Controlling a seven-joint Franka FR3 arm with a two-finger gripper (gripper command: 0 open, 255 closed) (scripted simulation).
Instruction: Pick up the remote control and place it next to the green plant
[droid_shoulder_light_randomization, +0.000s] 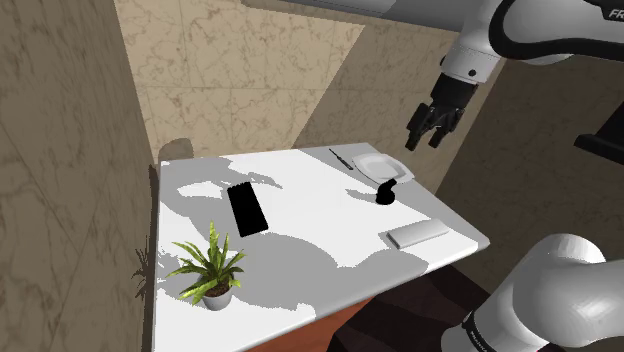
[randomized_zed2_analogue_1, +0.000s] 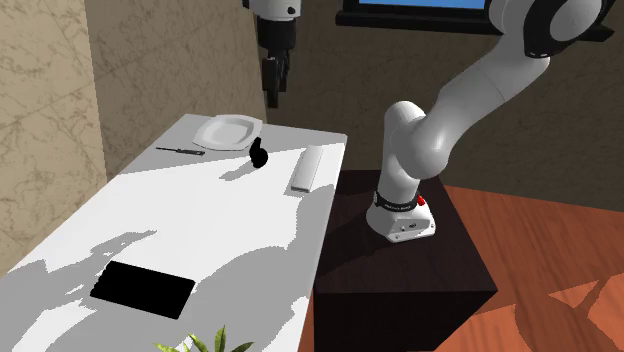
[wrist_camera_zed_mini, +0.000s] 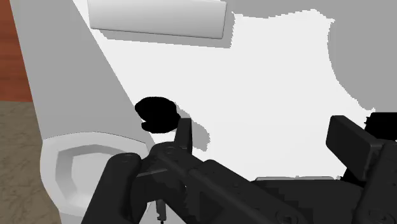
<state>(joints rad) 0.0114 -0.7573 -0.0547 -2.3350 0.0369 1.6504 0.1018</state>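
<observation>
The remote control (droid_shoulder_light_randomization: 417, 235) is a plain white bar lying near the table's corner closest to the stand; it also appears as the same bar (randomized_zed2_analogue_1: 307, 168) (wrist_camera_zed_mini: 157, 19) in the other two views. A green potted plant (droid_shoulder_light_randomization: 208, 268) (randomized_zed2_analogue_1: 205, 343) stands at the opposite end of the white table (droid_shoulder_light_randomization: 300, 250). My gripper (droid_shoulder_light_randomization: 428, 128) (randomized_zed2_analogue_1: 272, 85) (wrist_camera_zed_mini: 267, 140) hangs high over the table's far end, above the plate, well apart from the remote. Its fingers (wrist_camera_zed_mini: 184, 133) stand apart with nothing between them.
A white plate (droid_shoulder_light_randomization: 383, 167) (randomized_zed2_analogue_1: 227, 131) and a small black object (droid_shoulder_light_randomization: 386, 194) (randomized_zed2_analogue_1: 259, 155) (wrist_camera_zed_mini: 156, 113) sit below the gripper. A thin pen (droid_shoulder_light_randomization: 341, 158) lies beside the plate. A flat black slab (droid_shoulder_light_randomization: 246, 208) (randomized_zed2_analogue_1: 143, 288) lies mid-table. Walls border two sides.
</observation>
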